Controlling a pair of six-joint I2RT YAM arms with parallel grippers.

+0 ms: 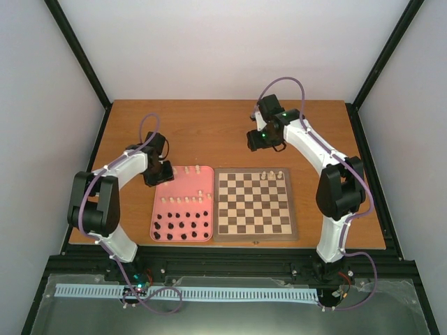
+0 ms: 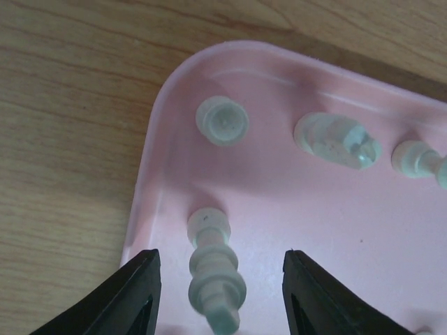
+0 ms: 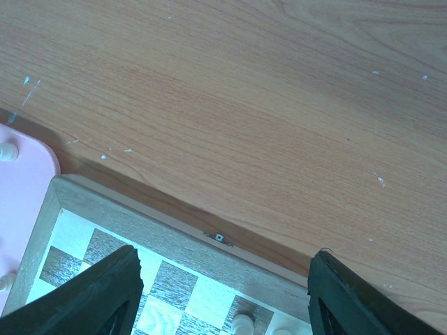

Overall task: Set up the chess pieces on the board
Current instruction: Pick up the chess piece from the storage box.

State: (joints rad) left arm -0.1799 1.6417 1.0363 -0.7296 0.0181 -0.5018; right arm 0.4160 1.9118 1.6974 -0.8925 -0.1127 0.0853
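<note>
Worktop (image 1: 209, 125): one.
Board (image 1: 255, 238): one, just right of pink tray (image 1: 183, 185).
Pink tray: one, holding cream and black figures (image 1: 182, 225).
Left end effector (image 2: 220, 279): jaws apart, flanking one cream piece (image 2: 208, 227) in the tray, not touching.
Right end effector (image 3: 220, 279): wide, over bare table beyond board's far edge.
Chess pieces (image 1: 271, 173): three on board's far row.

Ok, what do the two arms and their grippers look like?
Both the left arm and right arm have white shells between bulky black joints, with a purple cable looping along each. The left gripper and right gripper each have two black wedge-shaped fingers. A green light glows near the right arm's wrist.
</note>
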